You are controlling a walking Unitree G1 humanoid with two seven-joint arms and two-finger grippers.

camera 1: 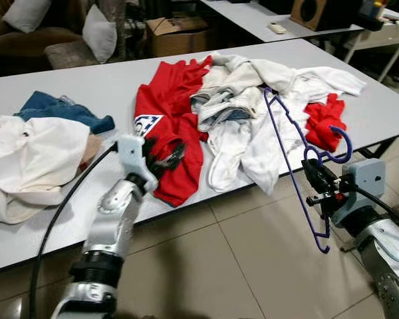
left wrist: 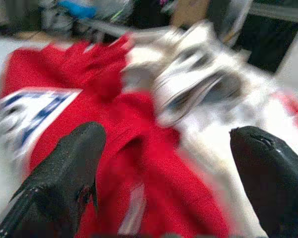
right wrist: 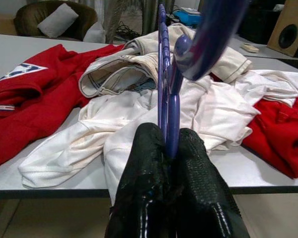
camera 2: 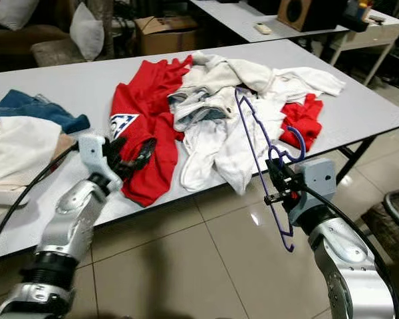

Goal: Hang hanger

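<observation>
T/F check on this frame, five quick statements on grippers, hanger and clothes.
1. The right gripper is shut on the purple hanger. True.
2. The left gripper holds a white shirt. False: its fingers are open and hold nothing, above the red shirt.
3. The hanger already carries a garment. False: it is bare.
4. Blue jeans lie on the table, on the robot's left. True.
5. The red shirt lies on the floor. False: it lies on the table.

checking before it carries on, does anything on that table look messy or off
Yes. Clothes lie in an unfolded heap on the grey table; a white shirt droops over its front edge. The right gripper holds the purple plastic hanger bare and tilted.
</observation>
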